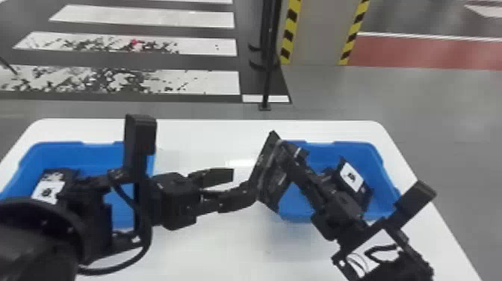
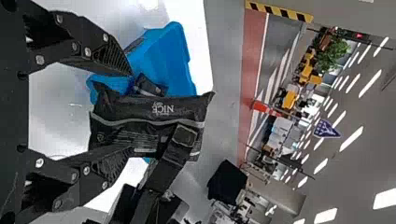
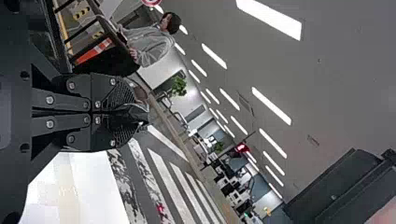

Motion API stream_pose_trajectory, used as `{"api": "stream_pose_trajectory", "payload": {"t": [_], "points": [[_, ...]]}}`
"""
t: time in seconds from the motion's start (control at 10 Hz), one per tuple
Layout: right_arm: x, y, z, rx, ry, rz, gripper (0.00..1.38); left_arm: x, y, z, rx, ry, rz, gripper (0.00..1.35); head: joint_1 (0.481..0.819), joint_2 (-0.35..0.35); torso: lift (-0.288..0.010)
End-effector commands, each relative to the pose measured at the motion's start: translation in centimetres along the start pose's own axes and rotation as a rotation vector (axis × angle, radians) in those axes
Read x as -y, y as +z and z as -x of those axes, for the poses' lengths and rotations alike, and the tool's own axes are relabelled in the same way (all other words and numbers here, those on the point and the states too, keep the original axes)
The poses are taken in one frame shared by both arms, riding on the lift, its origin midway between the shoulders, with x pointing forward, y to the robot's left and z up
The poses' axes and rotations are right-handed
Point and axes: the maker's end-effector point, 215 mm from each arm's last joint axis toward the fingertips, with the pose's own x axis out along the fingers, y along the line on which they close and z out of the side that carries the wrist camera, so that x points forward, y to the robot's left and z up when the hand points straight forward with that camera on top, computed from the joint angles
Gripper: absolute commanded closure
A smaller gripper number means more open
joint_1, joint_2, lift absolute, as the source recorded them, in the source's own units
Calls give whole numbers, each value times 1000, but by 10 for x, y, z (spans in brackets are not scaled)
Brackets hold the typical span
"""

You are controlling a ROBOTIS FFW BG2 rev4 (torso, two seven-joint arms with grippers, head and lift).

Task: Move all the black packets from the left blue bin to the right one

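In the head view my left gripper [image 1: 242, 184] stands open over the middle of the table, left of a black packet [image 1: 269, 175] held upright. My right gripper [image 1: 295, 152] is shut on that packet near the left side of the right blue bin [image 1: 373, 153]. Another packet [image 1: 355, 179] with a white label lies in that bin. In the left blue bin [image 1: 93, 149] a labelled packet [image 1: 50, 187] is partly hidden by my left arm. In the left wrist view the held packet [image 2: 149, 109] spans beyond my open left gripper [image 2: 128, 112]. In the right wrist view my right gripper [image 3: 135, 112] has its fingers together.
Both bins stand on a white table [image 1: 209, 138], one at each side, with bare tabletop between them. Behind the table are a thin black post [image 1: 267, 74] and a column [image 1: 317, 33] with striped edges.
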Motion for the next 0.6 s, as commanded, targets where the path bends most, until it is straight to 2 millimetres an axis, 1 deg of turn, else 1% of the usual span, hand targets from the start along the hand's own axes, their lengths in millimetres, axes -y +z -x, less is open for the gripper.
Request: {"api": "stream_pose_trajectory", "payload": {"t": [0.0,0.1,0.2,0.3,0.4,0.5], "points": [[30,17,4,11,-46,47,1276,-3,1,4,11,6,6,113,695,-104,-140],[55,29,4,8,-78,93,1276,-7,1,9,17,18,10,114,695,-126,-140],[87,38,3,-8,-119,130,1276,-13,-1,14,20,33,21,116,695,-147,-140],[115,42,3,-24,-159,151,1276,-20,-5,23,27,50,41,116,695,-164,-140],[146,46,8,-44,-209,167,1276,-29,-5,33,39,79,50,116,695,-172,-140],[170,50,10,-56,-247,183,1276,-37,-3,45,52,111,50,116,695,-185,-140]]}}
